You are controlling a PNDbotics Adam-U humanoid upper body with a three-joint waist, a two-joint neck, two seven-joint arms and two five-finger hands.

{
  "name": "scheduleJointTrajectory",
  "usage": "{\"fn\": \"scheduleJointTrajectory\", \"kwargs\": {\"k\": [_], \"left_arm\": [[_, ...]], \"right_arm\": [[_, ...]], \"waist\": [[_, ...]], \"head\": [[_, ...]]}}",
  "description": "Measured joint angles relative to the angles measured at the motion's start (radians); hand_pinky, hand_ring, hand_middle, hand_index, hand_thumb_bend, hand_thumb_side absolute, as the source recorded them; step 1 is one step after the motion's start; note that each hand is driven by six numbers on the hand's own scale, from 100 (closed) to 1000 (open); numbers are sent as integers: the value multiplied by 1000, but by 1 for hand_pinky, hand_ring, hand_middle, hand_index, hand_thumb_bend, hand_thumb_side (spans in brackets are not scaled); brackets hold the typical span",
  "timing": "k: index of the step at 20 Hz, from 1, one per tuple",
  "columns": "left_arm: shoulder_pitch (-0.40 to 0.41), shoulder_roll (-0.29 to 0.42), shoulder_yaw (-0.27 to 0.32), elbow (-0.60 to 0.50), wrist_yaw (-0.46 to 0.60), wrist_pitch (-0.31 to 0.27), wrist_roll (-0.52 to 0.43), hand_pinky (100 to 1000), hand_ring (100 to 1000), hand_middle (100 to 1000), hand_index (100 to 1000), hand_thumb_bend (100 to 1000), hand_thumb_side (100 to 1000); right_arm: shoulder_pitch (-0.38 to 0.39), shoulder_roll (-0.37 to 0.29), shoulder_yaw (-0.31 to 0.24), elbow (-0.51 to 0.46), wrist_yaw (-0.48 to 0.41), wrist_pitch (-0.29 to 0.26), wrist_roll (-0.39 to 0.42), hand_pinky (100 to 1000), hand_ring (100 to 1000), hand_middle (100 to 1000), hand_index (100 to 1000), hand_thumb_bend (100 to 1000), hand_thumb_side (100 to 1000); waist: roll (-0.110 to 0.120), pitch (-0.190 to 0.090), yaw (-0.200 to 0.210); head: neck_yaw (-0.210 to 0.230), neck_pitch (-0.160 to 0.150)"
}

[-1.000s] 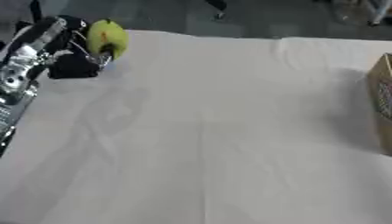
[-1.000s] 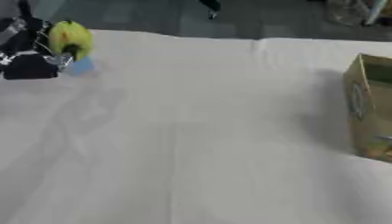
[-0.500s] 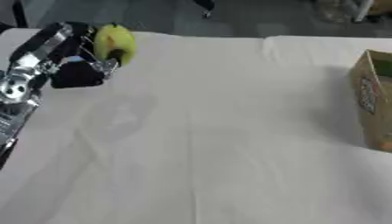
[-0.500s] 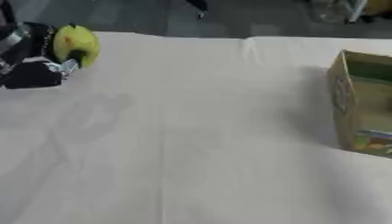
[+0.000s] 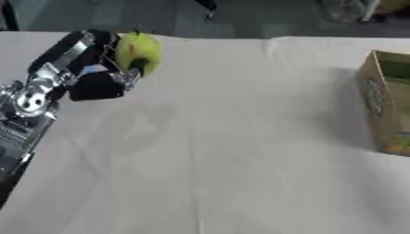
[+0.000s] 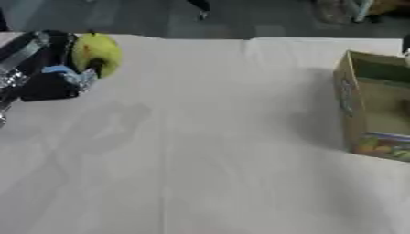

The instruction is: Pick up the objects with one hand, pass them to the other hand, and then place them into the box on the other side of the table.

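The robot's black and silver left hand (image 5: 96, 77) is reaching in from the left side of the view, its fingers curling round a round yellow-green fruit (image 5: 137, 51) and holding it above the far left part of the white cloth-covered table (image 5: 224, 151). The fruit is sitting at the fingertips, with the dark palm just below and beside it, and a soft shadow is lying on the cloth beneath the hand. An open brown cardboard box with colourful printed sides (image 6: 374, 109) is standing at the right edge of the table, well apart from the fruit. Only a bit of the right hand is showing, at the right edge of the right eye view.
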Motion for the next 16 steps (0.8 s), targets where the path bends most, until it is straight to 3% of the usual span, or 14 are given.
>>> {"fn": "scheduleJointTrajectory", "kwargs": {"k": [7, 16], "left_arm": [[-1, -26, -14, 1, -29, -42, 0, 632, 578, 523, 580, 134, 219], [-2, -49, -38, 17, -99, -109, 7, 629, 575, 518, 566, 138, 196]], "right_arm": [[-95, 1, 97, -71, 1, 3, 125, 887, 825, 844, 865, 311, 253], [-284, -81, 273, -104, 53, 2, 335, 887, 837, 842, 861, 358, 265]], "waist": [[0, 0, 4], [-7, -1, 11]], "head": [[-1, 1], [-6, 4]]}}
